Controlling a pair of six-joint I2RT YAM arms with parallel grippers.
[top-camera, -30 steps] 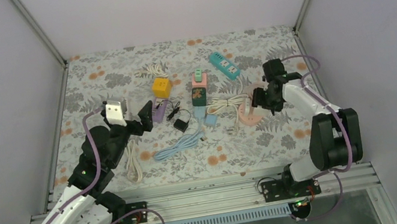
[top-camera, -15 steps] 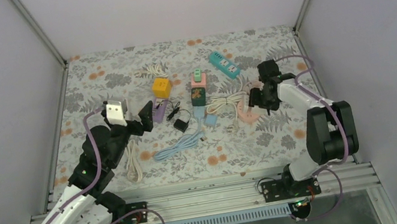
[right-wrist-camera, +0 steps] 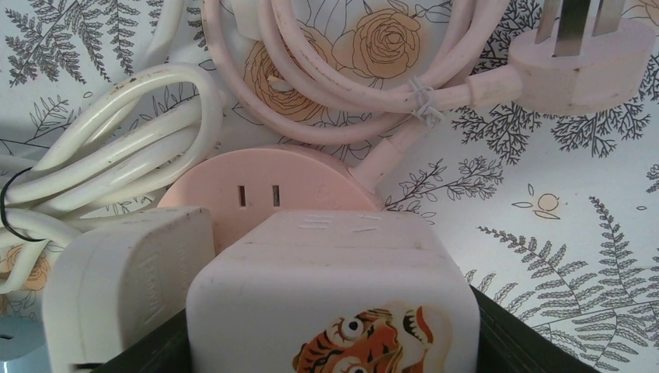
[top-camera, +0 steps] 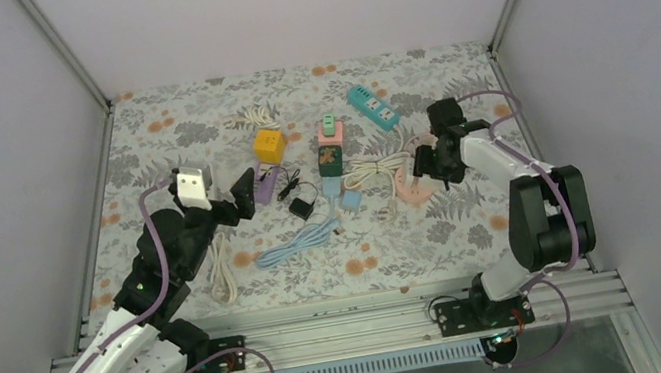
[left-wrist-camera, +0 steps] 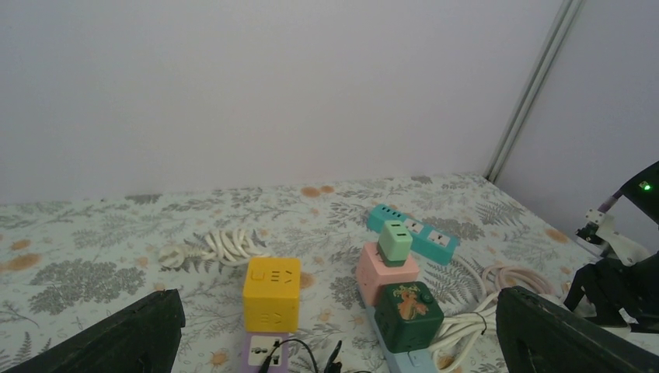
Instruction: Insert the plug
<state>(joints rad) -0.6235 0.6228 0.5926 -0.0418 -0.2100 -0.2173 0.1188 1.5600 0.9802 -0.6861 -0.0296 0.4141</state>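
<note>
My right gripper (top-camera: 432, 166) is shut on a pale charger plug with a tiger sticker (right-wrist-camera: 334, 299); black fingers (right-wrist-camera: 509, 334) flank its sides. The plug sits low against the round pink socket block (right-wrist-camera: 268, 183), just in front of its two-slot outlet. I cannot tell whether its prongs are in. A white plug (right-wrist-camera: 124, 287) sits beside it on the left. In the top view the pink block (top-camera: 414, 195) lies under the gripper. My left gripper (top-camera: 232, 198) is open and empty, held above the purple socket (top-camera: 263, 184); its fingers (left-wrist-camera: 116, 342) frame the wrist view.
A yellow cube socket (left-wrist-camera: 270, 294), a dark green cube (left-wrist-camera: 409, 315) in front of a pink block with a green charger (left-wrist-camera: 395, 242), a teal power strip (top-camera: 373, 107), a black adapter (top-camera: 302, 207), and coiled white (top-camera: 375, 174), pink (right-wrist-camera: 350, 85) and blue (top-camera: 296, 244) cables lie mid-table.
My right gripper moved a little left and away with the tiger plug, closer over the pink socket block. The left arm has not moved.
</note>
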